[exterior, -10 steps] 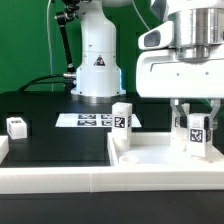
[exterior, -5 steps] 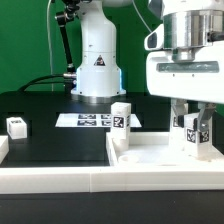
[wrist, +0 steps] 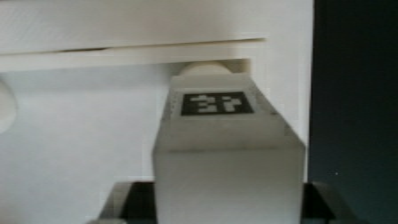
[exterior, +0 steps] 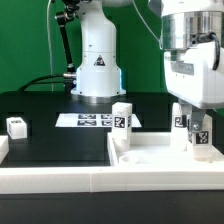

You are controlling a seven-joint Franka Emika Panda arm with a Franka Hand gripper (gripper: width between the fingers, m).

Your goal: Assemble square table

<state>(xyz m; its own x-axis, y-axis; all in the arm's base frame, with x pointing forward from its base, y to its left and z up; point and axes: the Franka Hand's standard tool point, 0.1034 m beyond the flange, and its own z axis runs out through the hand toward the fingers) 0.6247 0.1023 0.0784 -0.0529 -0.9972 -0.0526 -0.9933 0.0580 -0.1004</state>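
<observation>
Leg block (wrist: 221, 140), white with a black-and-white tag, stands pinched upright in the end effector (exterior: 197, 128).

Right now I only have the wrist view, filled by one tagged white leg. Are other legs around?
Observer: Yes. A second leg stands upright at a corner of the square slab, on the exterior view's left of the gripper holding the first leg.
Operator: Any more?
Observer: A third leg sits on the black table, far toward the exterior view's left.
Operator: Anything behind them?
Observer: The marker board lies flat before the arm's white base.
</observation>
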